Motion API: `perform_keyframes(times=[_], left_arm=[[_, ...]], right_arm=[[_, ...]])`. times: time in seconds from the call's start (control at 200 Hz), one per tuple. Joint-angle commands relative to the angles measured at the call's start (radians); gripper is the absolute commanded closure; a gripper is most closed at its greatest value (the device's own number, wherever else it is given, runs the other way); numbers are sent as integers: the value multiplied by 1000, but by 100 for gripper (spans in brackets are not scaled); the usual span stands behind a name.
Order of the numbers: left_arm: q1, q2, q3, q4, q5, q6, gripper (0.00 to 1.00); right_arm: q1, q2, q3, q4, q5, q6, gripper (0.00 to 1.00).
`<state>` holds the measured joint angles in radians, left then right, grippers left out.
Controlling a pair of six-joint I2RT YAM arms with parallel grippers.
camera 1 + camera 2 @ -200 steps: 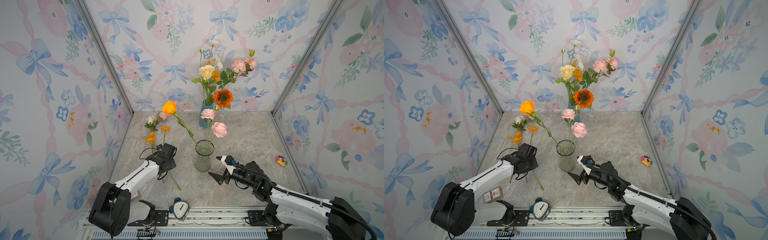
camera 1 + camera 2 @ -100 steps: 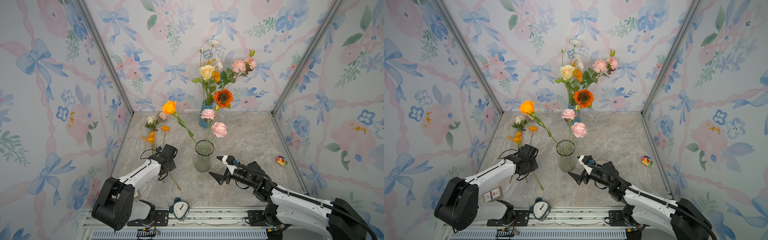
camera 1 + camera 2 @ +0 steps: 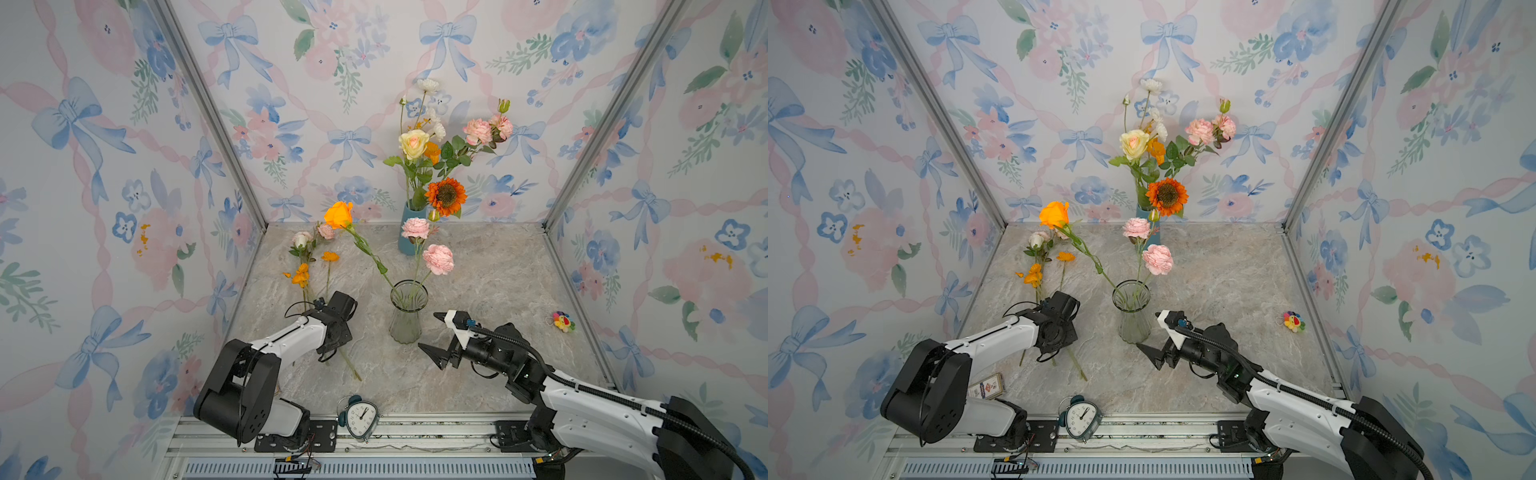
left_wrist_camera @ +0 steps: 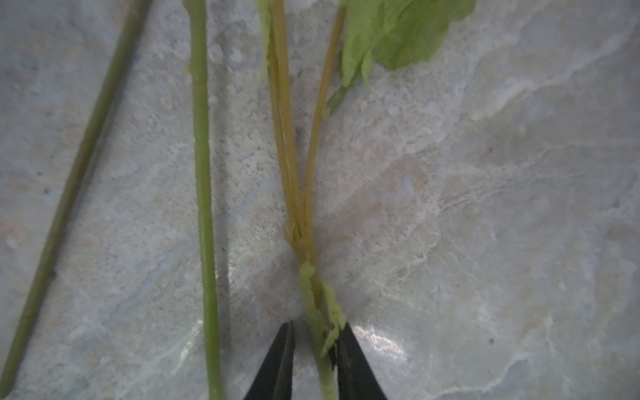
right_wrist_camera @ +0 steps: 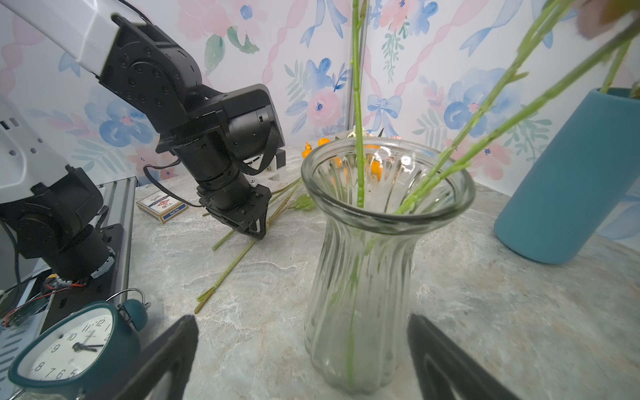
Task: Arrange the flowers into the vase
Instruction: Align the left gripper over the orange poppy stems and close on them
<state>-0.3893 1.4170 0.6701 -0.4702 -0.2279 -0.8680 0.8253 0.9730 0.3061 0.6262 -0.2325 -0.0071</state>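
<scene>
A clear glass vase (image 3: 407, 318) (image 5: 374, 277) stands mid-table holding three flowers: an orange rose (image 3: 338, 214) and two pink carnations (image 3: 438, 258). More flowers (image 3: 301, 274) lie on the table at the left, small orange blooms and pale buds, stems toward the front. My left gripper (image 4: 317, 346) (image 5: 258, 232) points down onto those stems. Its jaws are narrowly open around one yellow-green stem (image 4: 322, 367); one finger touches a leaf scrap, the other stands clear. My right gripper (image 3: 430, 332) (image 5: 301, 322) is wide open just right of the vase's base and holds nothing.
A blue vase (image 3: 411, 237) at the back holds a bouquet with an orange sunflower (image 3: 446, 195). A teal alarm clock (image 3: 359, 417) sits at the front edge. A card box (image 3: 986, 386) lies beside the left arm's base. A small rainbow plush (image 3: 563, 321) is at right.
My left gripper has sunk slightly toward the front, down onto the lying stems. The right arm, the vase and its flowers have not moved.
</scene>
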Motion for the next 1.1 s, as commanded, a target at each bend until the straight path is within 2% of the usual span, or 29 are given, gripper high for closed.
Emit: perform_keyframes(times=[0.0, 0.145, 0.475, 0.535, 0.64, 0.85, 0.94, 1.095], left_arm=[[-3, -4, 4, -7, 7, 7, 76], [10, -57, -20, -7, 3, -2, 77], [26, 80, 2, -7, 29, 45, 77], [27, 88, -3, -7, 29, 48, 82], [29, 82, -22, -7, 25, 50, 98], [52, -3, -33, 0, 45, 67, 100], [83, -83, -14, -1, 61, 83, 100], [93, -236, 73, -2, 12, 104, 100]], right_arm=[[-10, -8, -12, 29, -11, 9, 3], [-12, 4, -7, 33, -17, 12, 3], [-14, -2, -7, 23, -15, 7, 3], [-13, -1, -6, 23, -14, 7, 3], [-13, 6, -3, 21, -16, 5, 3], [-20, -2, 3, 4, -9, -8, 3], [-30, -18, -2, -7, -4, -8, 3], [-41, -40, -7, -16, 3, -8, 3]])
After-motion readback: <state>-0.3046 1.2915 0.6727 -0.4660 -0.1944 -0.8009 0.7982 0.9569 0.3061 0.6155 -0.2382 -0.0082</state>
